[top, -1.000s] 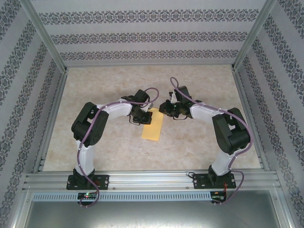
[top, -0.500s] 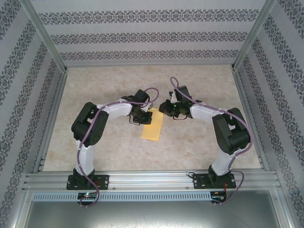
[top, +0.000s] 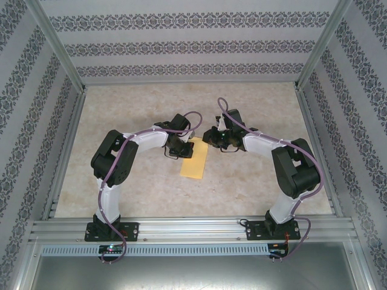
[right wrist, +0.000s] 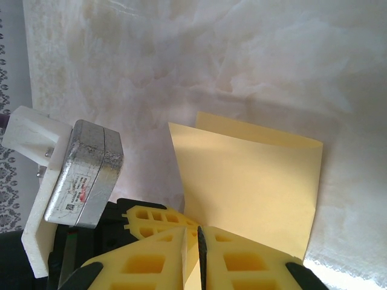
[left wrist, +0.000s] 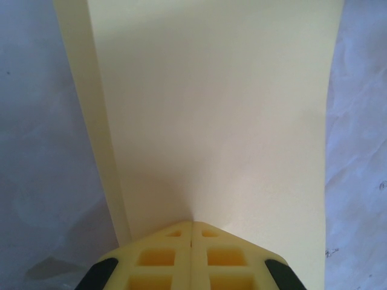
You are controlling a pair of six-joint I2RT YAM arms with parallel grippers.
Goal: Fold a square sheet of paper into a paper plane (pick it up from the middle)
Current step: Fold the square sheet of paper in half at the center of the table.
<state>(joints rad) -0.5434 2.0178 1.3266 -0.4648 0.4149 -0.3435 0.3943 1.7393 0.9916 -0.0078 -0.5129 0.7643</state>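
Above and behind the two arms, the overhead camera finds the square sheet of paper (top: 195,160), folded to a narrow yellow rectangle, lying flat near the middle of the pale marbled desk (top: 260,109), its long side running away from the arm bases. The left pincer (top: 181,149) sits at the sheet's far left edge, while the right pincer (top: 211,138) hangs just beside the far right corner; the two arms bend inward toward each other over that end of the paper, inside patterned walls (top: 181,51). From the left wrist, the left pincer (left wrist: 191,225) has its yellow fingers pressed fully together, tips touching the sheet (left wrist: 211,121), which spreads away from them across most of the picture (a second layer shows as a thin strip along its left side); whether any paper is pinched between the tips cannot be told. Grey-white desk (left wrist: 36,151) flanks the paper on both sides. From the right wrist, the right pincer (right wrist: 192,231) is drawn nearly closed, a small gap between its fingers, and the sheet's (right wrist: 248,181) near edge runs down to the tips, though a firm grip on it cannot be made out. The left pincer's fingers (right wrist: 151,217) rest at the paper's left edge, next to a silver box (right wrist: 84,175) on a white bracket.
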